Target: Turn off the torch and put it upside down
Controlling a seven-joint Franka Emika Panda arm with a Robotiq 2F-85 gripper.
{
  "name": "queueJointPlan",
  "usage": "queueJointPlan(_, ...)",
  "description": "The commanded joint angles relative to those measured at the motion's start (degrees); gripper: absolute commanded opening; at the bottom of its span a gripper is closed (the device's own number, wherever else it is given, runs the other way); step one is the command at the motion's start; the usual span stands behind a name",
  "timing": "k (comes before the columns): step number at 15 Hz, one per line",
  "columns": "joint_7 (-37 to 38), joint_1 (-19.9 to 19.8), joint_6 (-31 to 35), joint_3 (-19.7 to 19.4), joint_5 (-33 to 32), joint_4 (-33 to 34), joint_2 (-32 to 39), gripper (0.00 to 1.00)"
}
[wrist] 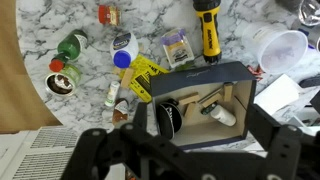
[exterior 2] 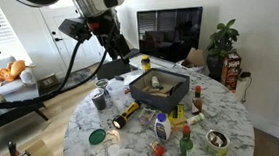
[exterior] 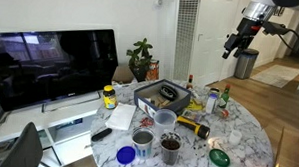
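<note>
I hold the gripper point(exterior 2: 117, 47) high over the table point(wrist: 35, 45), jaws wide and empty, to survey the clutter; the torch point(wrist: 208, 30) lies on its side.

Nothing is legible from where I stand; the labels on the jar point(exterior: 109, 96) and the yellow packet point(wrist: 146, 78) are just blurs.
</note>
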Motion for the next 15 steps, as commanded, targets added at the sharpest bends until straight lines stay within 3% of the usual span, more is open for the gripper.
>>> queueJointPlan(1, -0.3, -0.5, -0.2, 0.4, 0.3, 0.1, 0.0, 1.00)
queueJointPlan(10, -0.3, -0.5, -0.2, 0.4, 0.3, 0.1, 0.0, 1.00)
queueJointPlan(15, -10.3, 6.6, 1.0, -1.0, 7.0, 0.0, 10.4, 1.00)
